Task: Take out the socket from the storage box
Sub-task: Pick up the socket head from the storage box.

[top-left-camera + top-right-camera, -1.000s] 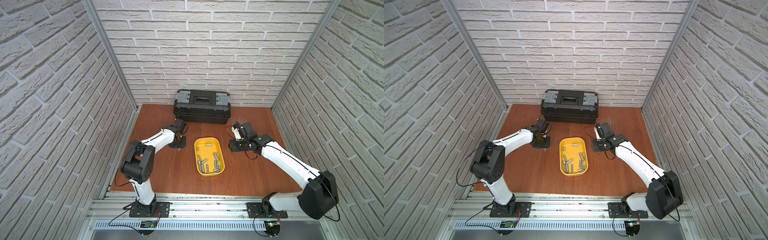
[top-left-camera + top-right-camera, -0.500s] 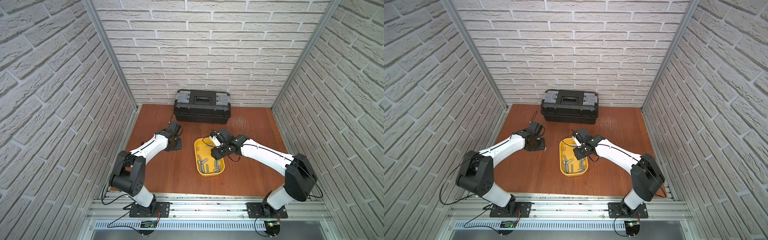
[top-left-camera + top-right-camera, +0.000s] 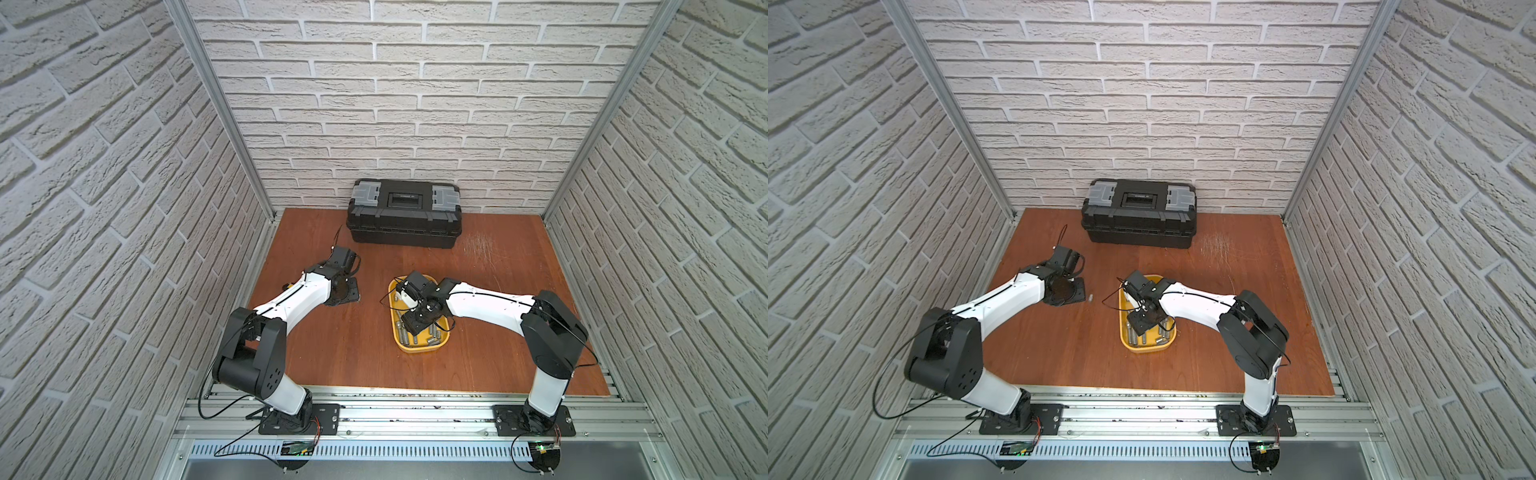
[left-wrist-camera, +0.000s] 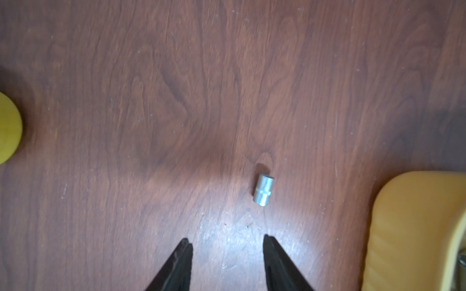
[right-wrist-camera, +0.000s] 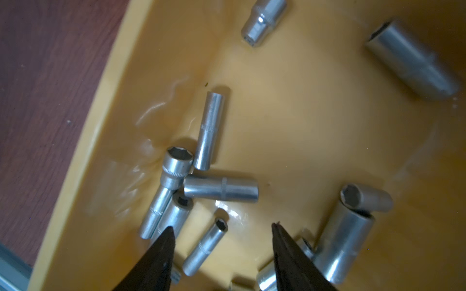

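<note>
Right tool [image 5: 223, 226] is spread open and empty, low over the storage box [image 5: 302, 126] with a slim socket [image 5: 205, 247] lying between its jaws, so this looks like the reach-in step: next, drop and pinch it clear of its neighbours. Left tool [image 4: 225, 238] is open and empty too, beside one short socket [image 4: 263, 190] out on the desk [image 4: 151, 75] (box holds ten-odd more, overlapping).

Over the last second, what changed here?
The right gripper swung in from beside the yellow storage tray and now hovers open over the sockets inside. The left gripper drew back slightly, open, a short socket lying on the table ahead of it. Tray and black toolbox stayed put.
</note>
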Controlling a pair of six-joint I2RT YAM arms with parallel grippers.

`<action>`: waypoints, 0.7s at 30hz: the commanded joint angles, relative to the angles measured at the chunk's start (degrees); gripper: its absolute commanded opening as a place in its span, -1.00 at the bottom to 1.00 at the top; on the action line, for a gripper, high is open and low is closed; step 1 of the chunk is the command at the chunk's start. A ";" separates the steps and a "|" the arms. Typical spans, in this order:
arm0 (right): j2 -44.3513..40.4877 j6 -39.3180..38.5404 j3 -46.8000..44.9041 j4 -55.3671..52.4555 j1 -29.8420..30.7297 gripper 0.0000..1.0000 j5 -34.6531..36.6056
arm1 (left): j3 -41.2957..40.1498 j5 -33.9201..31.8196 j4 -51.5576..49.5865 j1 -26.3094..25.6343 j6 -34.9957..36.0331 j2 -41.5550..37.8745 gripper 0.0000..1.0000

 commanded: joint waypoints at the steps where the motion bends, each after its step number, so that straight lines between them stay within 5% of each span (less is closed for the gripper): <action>1: 1.30 0.50 1.91 1.19 0.60 0.26 0.64 | -1.48 -0.68 0.92 0.47 -1.24 -1.71 -0.01; 21: 6.90 3.65 4.20 1.66 0.87 0.36 2.22 | -2.37 0.17 0.65 0.52 -1.57 -1.21 0.00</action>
